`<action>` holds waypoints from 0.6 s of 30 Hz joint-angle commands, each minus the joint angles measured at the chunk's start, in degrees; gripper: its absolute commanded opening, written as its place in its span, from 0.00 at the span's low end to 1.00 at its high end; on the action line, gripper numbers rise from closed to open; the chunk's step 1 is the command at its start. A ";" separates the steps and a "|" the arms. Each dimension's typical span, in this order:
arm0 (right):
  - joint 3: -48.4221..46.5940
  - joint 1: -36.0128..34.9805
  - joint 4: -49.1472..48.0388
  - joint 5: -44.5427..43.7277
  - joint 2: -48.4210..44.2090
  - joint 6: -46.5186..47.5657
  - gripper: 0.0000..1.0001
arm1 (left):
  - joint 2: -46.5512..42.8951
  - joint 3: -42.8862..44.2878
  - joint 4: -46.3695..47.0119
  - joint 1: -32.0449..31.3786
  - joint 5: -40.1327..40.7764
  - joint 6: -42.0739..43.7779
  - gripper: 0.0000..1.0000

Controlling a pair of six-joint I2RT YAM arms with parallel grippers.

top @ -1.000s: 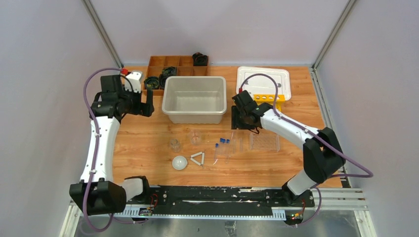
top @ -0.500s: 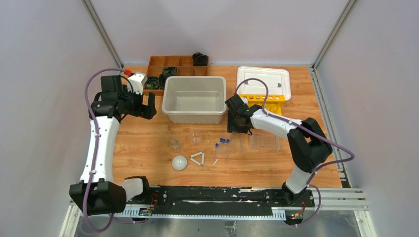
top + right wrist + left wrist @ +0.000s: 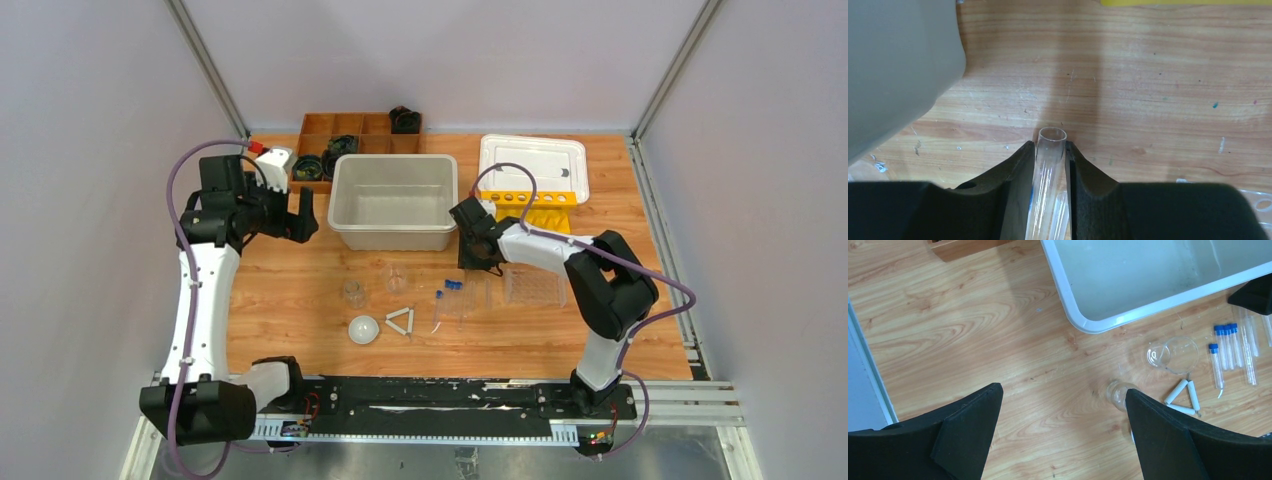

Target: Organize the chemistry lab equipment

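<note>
Two grippers, only one busy. R gripper (image 3: 1050,162) sits just off the near-right corner of the white bin (image 3: 393,160), narrowed onto a clear open-ended tube (image 3: 1051,142). Its fingers (image 3: 1015,172) touch the tube on both sides, so it reads as a pinch; can't tell from either view whether the tube is off the bench (image 3: 300,290) yet. Key relation: tube's long axis runs in line w/ the fingers, open mouth poking out past the tips and pointing away from the wrist toward the far side, where a strip of the yellow rack (image 3: 540,205) shows at the top edge of the wrist view. That rack, w/ its round holes, lies near, just beyond and to the right of the R gripper; the clear plastic rack (image 3: 535,288) is just beside it on the near-right. R arm is clearly the closer one to both. If the tube is meant for a round hole, it prob needs tipping upright first, mouth up. L gripper (image 3: 1063,440) hangs wide open and empty, left of the bin, well apart from the rest: blue-capped tubes (image 3: 452,290), two small beakers (image 3: 395,277), white triangle (image 3: 401,321) and white dome (image 3: 364,329), all loose on the near side of the bin.
</note>
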State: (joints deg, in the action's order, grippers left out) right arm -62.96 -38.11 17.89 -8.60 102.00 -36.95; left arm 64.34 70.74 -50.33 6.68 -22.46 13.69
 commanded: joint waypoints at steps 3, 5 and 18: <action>2.32 -1.16 -0.91 -1.38 0.59 -2.23 0.27 | -2.31 2.63 -1.54 0.35 -2.83 0.04 1.00; 2.55 -1.10 -1.12 -0.86 -0.33 -2.39 0.21 | -2.45 3.17 -1.82 0.35 -3.67 -0.18 1.00; 1.80 -2.50 -0.92 4.09 -17.86 -4.94 0.00 | -3.63 4.91 -3.11 0.11 -11.75 -1.73 1.00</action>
State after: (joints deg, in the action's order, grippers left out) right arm -60.86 -38.76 16.49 -5.48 91.24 -39.75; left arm 62.19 75.00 -52.66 6.68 -28.84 12.84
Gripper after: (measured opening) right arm 0.262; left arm 0.997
